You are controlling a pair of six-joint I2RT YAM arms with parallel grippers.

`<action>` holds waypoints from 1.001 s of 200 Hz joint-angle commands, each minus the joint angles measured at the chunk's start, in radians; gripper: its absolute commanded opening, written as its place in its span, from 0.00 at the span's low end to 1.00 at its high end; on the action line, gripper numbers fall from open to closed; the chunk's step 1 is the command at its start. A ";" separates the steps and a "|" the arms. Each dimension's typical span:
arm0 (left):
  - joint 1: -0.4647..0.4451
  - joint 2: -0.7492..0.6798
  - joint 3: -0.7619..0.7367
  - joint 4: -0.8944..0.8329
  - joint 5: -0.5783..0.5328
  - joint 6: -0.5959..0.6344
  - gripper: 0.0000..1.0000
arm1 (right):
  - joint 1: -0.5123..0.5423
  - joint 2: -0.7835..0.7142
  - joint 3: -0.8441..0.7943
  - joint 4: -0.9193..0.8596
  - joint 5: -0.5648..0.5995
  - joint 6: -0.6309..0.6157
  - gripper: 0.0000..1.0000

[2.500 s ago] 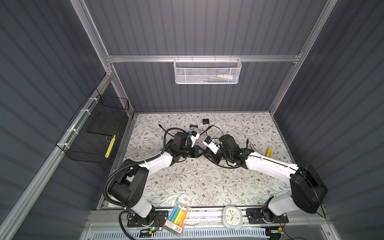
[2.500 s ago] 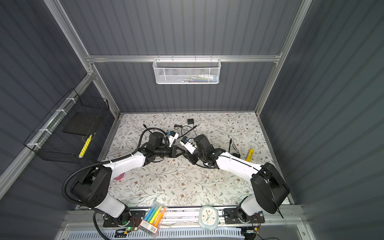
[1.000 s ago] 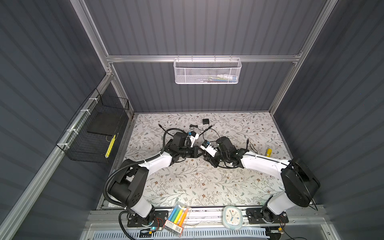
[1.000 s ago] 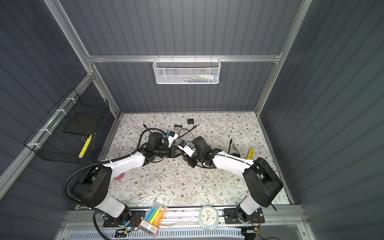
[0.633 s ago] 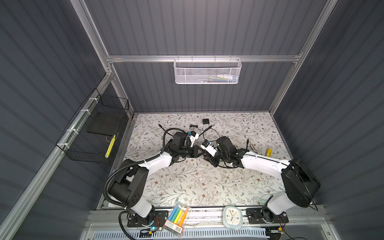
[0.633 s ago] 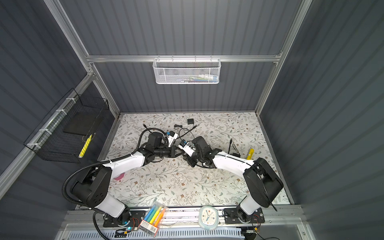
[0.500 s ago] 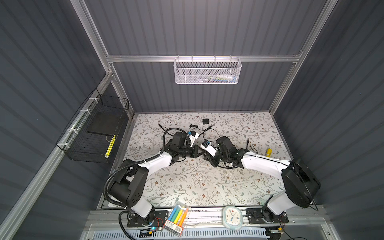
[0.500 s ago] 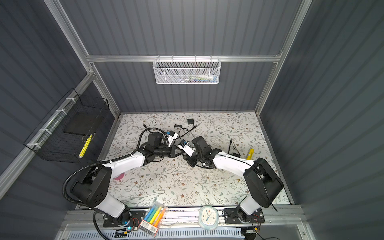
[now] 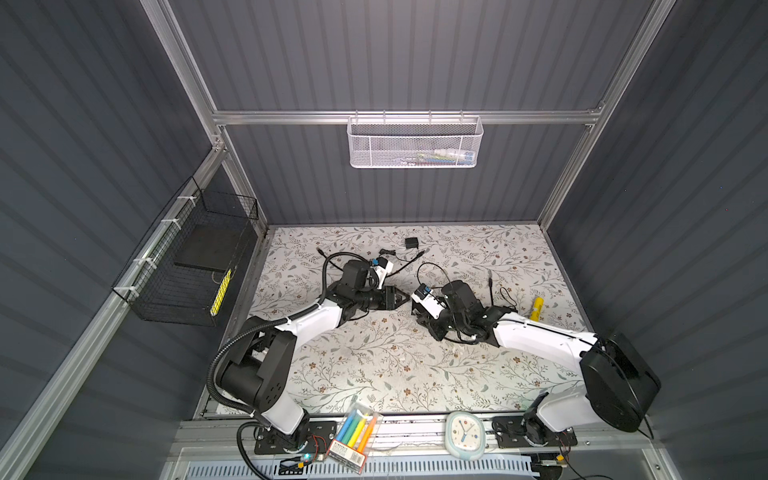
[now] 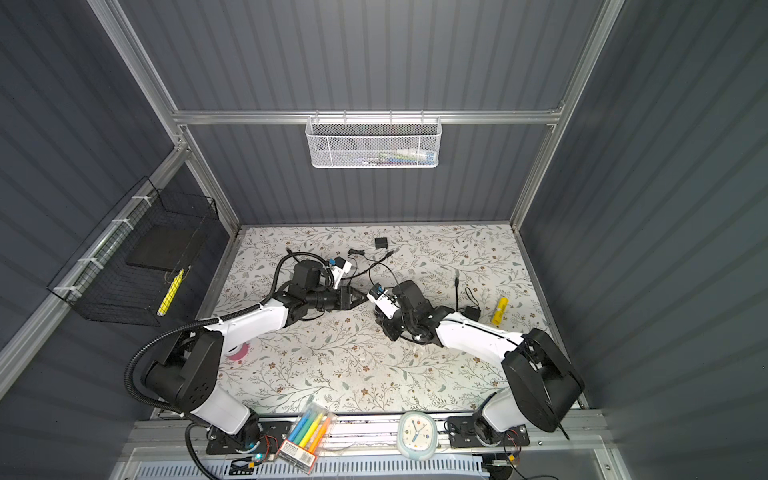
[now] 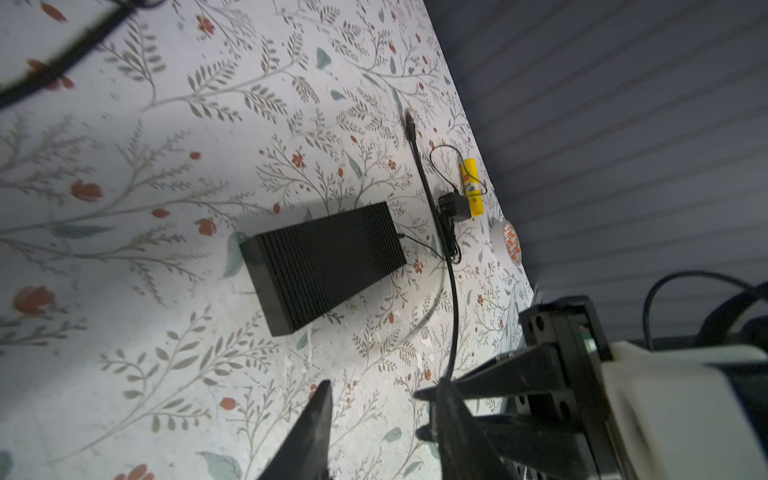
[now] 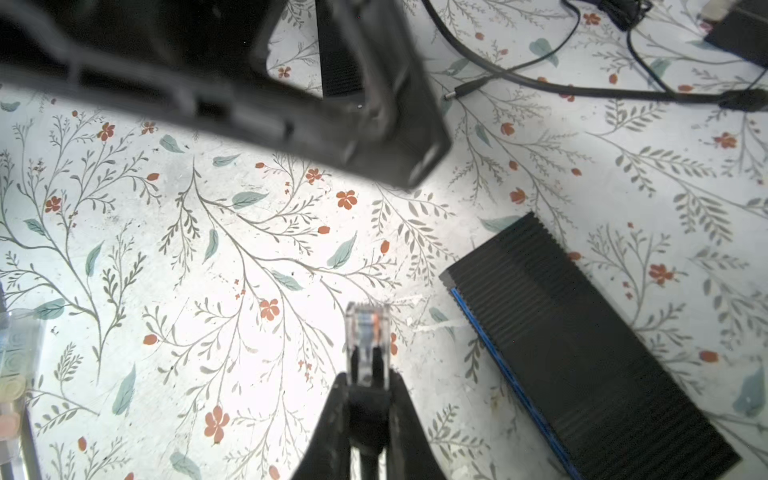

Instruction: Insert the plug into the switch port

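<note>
The switch point(image 11: 324, 270) is a ribbed black box lying flat on the floral mat, with a blue edge along one long side point(image 12: 582, 353). My right gripper point(image 12: 368, 399) is shut on the black boot of the clear plug point(image 12: 368, 332), which sticks out past the fingertips, short of the switch and to its side. The plug's black cable point(image 11: 455, 324) trails back over the mat. My left gripper point(image 11: 382, 419) is open with nothing between its fingers. Its tip point(image 9: 404, 297) point(image 10: 362, 297) nearly meets my right gripper point(image 9: 412, 305) point(image 10: 372, 305) at mid-table.
A yellow tube point(image 11: 471, 187) point(image 9: 536, 307), a black adapter point(image 11: 453, 208) and a round white-orange disc point(image 11: 509, 245) lie near the right wall. Loose black cables point(image 12: 540, 83) and a small black box point(image 9: 411, 243) sit behind. A marker box point(image 9: 353, 436) and clock point(image 9: 463, 434) rest on the front rail.
My left gripper has gone from shut to open. My right gripper has tightened slightly. The right arm moved left towards the left gripper earlier and is moving again now.
</note>
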 commanded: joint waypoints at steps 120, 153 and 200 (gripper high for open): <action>-0.079 0.650 0.800 -0.374 -0.021 0.279 0.37 | -0.023 -0.017 -0.124 -0.133 0.215 0.360 0.00; -0.082 0.706 0.841 -0.402 -0.008 0.303 0.37 | -0.058 0.038 -0.090 -0.179 0.194 0.394 0.00; -0.085 0.754 0.879 -0.435 0.021 0.340 0.36 | -0.097 0.118 -0.008 -0.251 0.156 0.391 0.00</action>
